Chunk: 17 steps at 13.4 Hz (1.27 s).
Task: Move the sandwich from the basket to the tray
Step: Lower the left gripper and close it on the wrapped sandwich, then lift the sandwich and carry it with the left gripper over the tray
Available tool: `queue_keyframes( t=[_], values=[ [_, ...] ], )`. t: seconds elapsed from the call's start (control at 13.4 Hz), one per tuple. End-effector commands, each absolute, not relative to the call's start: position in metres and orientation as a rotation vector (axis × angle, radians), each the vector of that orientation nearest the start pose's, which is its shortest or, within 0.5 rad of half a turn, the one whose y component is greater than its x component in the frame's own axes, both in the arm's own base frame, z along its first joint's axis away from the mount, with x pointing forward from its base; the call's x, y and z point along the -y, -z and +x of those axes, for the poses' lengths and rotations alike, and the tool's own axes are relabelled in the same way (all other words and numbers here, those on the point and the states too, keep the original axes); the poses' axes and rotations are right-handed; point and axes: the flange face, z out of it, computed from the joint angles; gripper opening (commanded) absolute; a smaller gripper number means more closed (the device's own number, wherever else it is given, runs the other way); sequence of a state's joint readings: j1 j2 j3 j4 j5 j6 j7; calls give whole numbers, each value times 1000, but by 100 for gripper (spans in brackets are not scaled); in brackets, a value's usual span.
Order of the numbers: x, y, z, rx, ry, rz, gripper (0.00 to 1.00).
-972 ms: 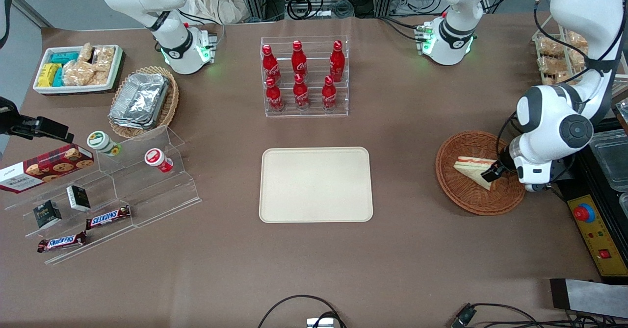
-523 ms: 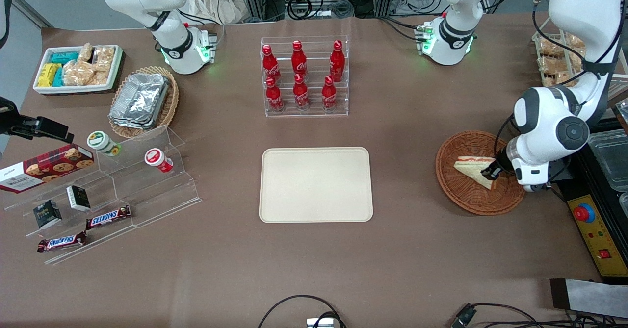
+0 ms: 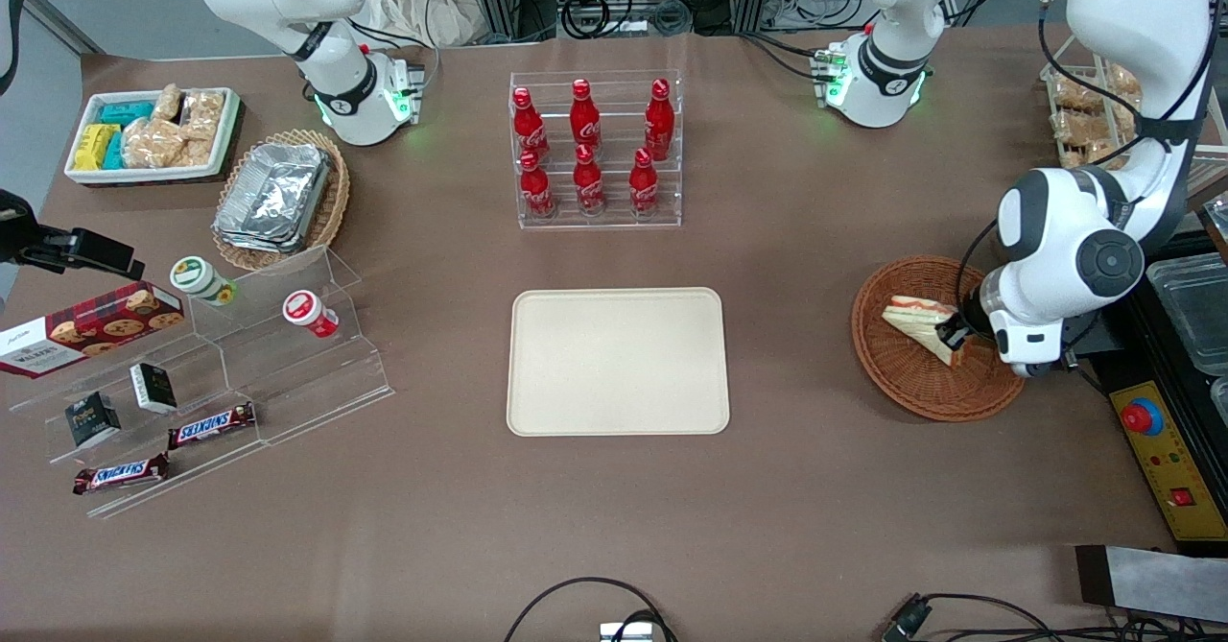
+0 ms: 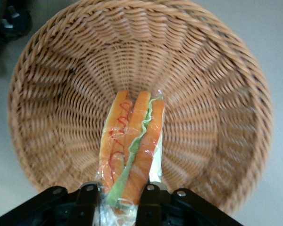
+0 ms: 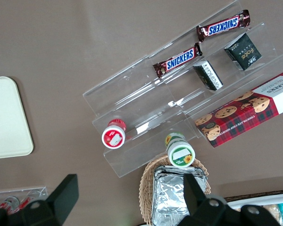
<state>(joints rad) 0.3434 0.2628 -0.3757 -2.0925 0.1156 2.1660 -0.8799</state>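
One sandwich (image 4: 132,150) | pinched by gripper (image 4: 119,200) | over basket (image 4: 217,70)

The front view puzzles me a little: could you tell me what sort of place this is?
Probably a robotics lab staged as a snack counter: red soda bottles in a clear rack, Snickers bars on acrylic steps, and a gripper shut on the sandwich in the basket.

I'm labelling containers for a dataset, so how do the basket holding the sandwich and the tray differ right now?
The basket is round, reddish-brown woven wicker; the tray is rectangular, smooth and cream. The basket holds the sandwich, gripped by the end effector; nothing lies on the tray. The tray looks larger and sits mid-table; the basket lies toward the working arm's end. Both are shallow and rest on the table.
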Motion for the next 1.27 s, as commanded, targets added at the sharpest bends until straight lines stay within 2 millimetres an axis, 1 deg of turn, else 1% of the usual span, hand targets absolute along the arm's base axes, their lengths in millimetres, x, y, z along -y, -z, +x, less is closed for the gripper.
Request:
queue_keyframes(
  t=[0.0,0.15,0.22,0.37,0.45,0.52,0.6,0.75,0.82,0.9,1.05,1.12,1.2],
  values=[
    [48,-366,584,1074,-253,-2848,0],
    [79,-408,598,995,-261,-2884,0],
    [95,-425,605,959,-241,-2915,0],
    [138,-451,616,880,-173,-2995,0],
    [170,-461,620,818,-143,-3041,0],
    [202,-466,627,755,-130,-3087,0],
    [229,-461,632,702,-146,-3125,0],
    [290,-442,631,578,-180,-3186,0],
    [312,-434,633,539,-190,-3208,0],
    [324,-420,635,504,-203,-3208,0],
    [358,-389,626,422,-240,-3213,0],
    [366,-367,626,404,-245,-3211,0],
    [379,-346,623,367,-239,-3209,0]
  ],
)
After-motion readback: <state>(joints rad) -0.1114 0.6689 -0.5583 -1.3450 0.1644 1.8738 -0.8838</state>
